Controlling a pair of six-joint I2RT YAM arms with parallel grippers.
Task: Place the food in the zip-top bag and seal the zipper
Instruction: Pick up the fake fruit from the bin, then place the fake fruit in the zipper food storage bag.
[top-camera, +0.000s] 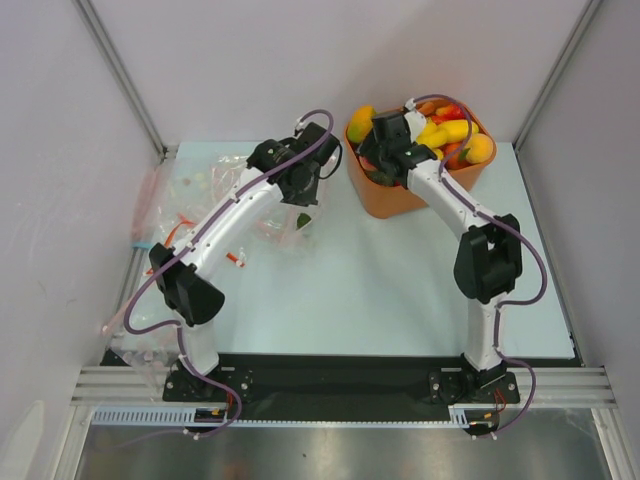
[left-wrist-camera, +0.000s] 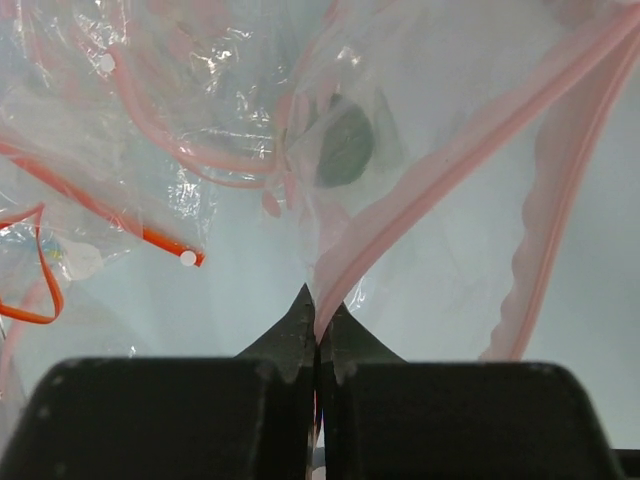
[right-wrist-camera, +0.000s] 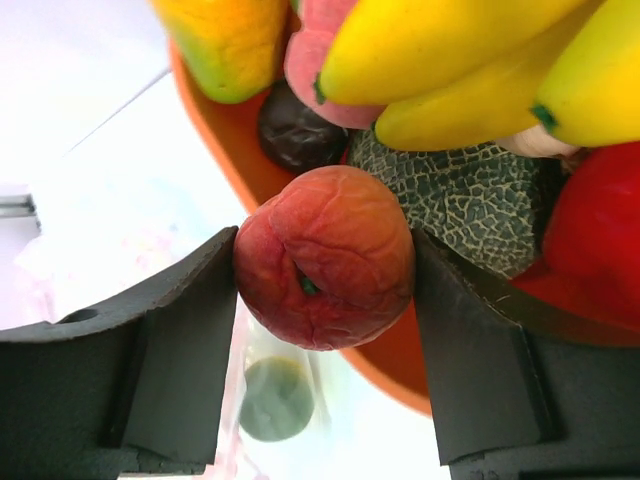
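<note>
Left gripper (left-wrist-camera: 318, 318) is clenching the pink zipper (left-wrist-camera: 455, 160) of the zip-top bag (left-wrist-camera: 450, 85) at lower centre. Right gripper (right-wrist-camera: 325, 258) is grasping a wrinkled red fruit (right-wrist-camera: 335, 220) mid-frame, seemingly touching both pads, beside the orange tub (right-wrist-camera: 215, 125).

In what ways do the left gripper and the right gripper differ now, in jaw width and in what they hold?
The left gripper is shut on the thin pink zipper of the zip-top bag; the right gripper stands wide, touching both sides of a round red fruit. The left gripper is among clear bags; the right gripper is at the orange tub. Both grip something.
</note>
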